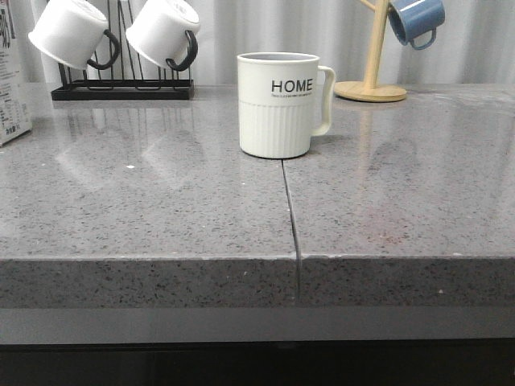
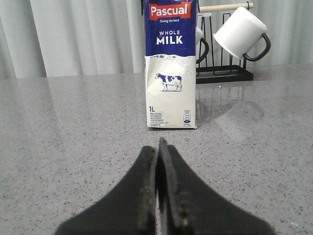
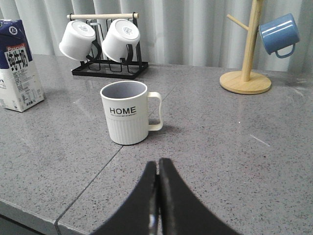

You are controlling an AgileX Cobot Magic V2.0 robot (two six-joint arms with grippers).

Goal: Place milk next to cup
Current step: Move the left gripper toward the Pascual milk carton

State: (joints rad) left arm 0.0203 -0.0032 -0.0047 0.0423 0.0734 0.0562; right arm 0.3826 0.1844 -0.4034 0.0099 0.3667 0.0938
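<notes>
The cream HOME cup (image 1: 278, 104) stands upright in the middle of the grey counter, handle to the right; it also shows in the right wrist view (image 3: 125, 112). The milk carton (image 2: 170, 63) stands upright at the counter's far left; only its edge (image 1: 12, 80) shows in the front view, and it shows in the right wrist view too (image 3: 17, 72). My left gripper (image 2: 158, 147) is shut and empty, a short way in front of the carton. My right gripper (image 3: 158, 166) is shut and empty, in front of the cup. Neither arm shows in the front view.
A black rack (image 1: 122, 88) with two white black-handled mugs (image 1: 76, 32) stands at the back left. A wooden mug tree (image 1: 372, 80) holding a blue mug (image 1: 416, 20) stands at the back right. A seam (image 1: 290, 217) runs down the counter from the cup to the front edge.
</notes>
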